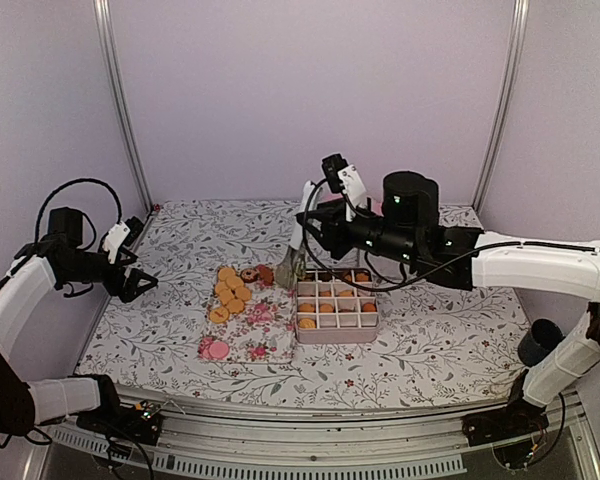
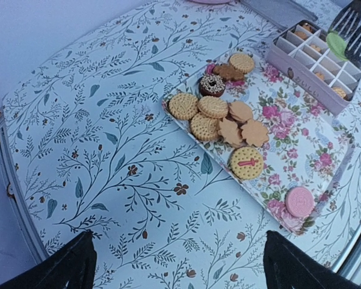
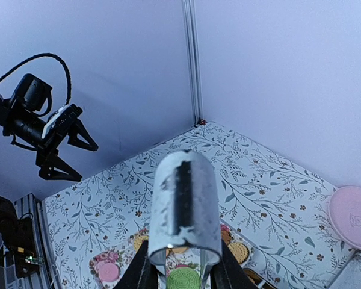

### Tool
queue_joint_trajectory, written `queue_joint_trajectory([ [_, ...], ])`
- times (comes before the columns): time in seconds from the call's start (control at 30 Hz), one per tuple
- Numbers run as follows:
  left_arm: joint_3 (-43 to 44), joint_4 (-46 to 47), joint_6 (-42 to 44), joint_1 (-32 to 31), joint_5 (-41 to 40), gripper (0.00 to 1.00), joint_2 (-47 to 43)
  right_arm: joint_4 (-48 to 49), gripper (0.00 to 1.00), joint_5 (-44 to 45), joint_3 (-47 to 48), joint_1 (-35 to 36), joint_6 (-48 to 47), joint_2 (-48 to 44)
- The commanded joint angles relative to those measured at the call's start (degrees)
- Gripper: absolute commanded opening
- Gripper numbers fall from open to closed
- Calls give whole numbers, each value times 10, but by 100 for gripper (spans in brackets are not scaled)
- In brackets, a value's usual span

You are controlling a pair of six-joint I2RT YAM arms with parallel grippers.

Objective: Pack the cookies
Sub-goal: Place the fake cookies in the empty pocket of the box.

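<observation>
The right gripper [image 3: 180, 268] is clenching a pair of tongs, its fingers pressing on either side so the ends are reaching out ahead of the wrist. A green cookie [image 2: 336, 43] is pinched between those ends, lifted off the table and hovering by the divided box [image 2: 301, 69]. I cannot tell whether it is sitting exactly over a free compartment. Using the tongs looks deliberate, since thin flat biscuits are hard for the gripper itself to pinch off a flat surface and gripping them with tongs is easier.

The other cookies [image 2: 213, 114] are lying in a loose cluster on the flowered tray [image 2: 316, 150], which is lying right beside the box, so each trip is short. A pink one [image 2: 299, 201] is lying apart at the tray's other end. Several compartments are already holding orange biscuits [image 1: 325, 308], so packing appears partly done.

The left gripper [image 1: 130, 283] is released, jaws wide and holding nothing. It is hanging over the left side of the table [image 2: 108, 150], well apart from the tray, probably to leave the working arm room
</observation>
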Motion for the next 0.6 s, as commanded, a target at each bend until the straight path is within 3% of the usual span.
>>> queue_joint_trajectory([
  [0.0, 9, 2, 1, 5, 16, 97, -4, -50, 6, 43, -76, 3, -22, -68],
  [0.43, 12, -1, 1, 4, 13, 97, -5, -74, 9, 69, -148, 3, -5, -123],
  [0.57, 9, -1, 1, 4, 13, 97, -5, -79, 15, 64, -145, 3, -8, -120],
])
